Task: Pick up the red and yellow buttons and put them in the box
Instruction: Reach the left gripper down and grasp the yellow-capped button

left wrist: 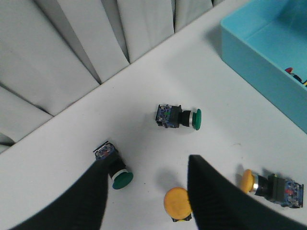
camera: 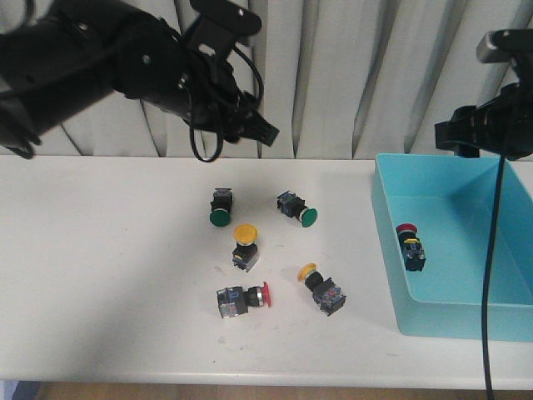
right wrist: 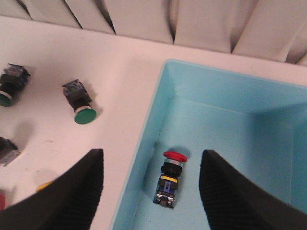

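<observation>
White table [camera: 100,275] before pleated grey curtain [camera: 333,75]. Two green-capped switches [camera: 220,207] [camera: 297,209] lay behind two yellow-capped buttons [camera: 244,246] [camera: 321,287] and a red-capped button [camera: 242,300]. One red-capped button [camera: 410,247] lay inside the turquoise plastic box [camera: 387,242] (near its left wall). Left gripper [left wrist: 144,191] hovered open over the cluster; right gripper [right wrist: 151,189] open above the box.

Left arm [camera: 108,62] reaches in from the upper left, raised clear of the table, wrist angled down. Left gripper [left wrist: 148,201]: jaws spread apart, nothing between them. Right arm [camera: 487,125] enters from the right edge, held high. Right gripper [right wrist: 151,191]: jaws wide apart, gripping nothing, pointing downward.
</observation>
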`<state>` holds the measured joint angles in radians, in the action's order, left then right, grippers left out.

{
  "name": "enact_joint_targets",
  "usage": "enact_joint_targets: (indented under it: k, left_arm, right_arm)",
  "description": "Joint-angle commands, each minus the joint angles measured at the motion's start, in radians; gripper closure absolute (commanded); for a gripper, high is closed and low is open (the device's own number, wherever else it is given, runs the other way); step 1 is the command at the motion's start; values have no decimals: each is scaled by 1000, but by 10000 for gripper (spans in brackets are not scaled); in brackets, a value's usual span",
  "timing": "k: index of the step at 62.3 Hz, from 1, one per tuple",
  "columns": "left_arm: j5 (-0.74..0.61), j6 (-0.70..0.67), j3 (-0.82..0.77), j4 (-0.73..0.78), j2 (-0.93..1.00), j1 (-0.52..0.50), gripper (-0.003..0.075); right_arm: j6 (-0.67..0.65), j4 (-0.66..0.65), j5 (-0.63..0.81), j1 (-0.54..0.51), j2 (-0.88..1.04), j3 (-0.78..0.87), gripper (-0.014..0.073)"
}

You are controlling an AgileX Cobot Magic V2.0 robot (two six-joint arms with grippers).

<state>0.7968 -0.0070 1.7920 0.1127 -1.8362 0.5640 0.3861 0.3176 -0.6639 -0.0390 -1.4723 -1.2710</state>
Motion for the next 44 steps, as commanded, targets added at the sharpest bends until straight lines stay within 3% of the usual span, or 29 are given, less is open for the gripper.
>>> enact_joint_targets:
  k: [1, 10, 44]
  left_arm:
    - [-57, -28, 23, -8, -2, 3, 170]
    - [-63, -112, 24, -8, -77, 3, 96]
    - [-53, -167, 27, -15, -298, 3, 129]
  right_arm:
    - [10, 31, 18, -5, 77, -31, 155]
    - [14, 36, -2, -5, 111, -29, 155]
    - [54, 111, 106, -5, 122, 64, 155]
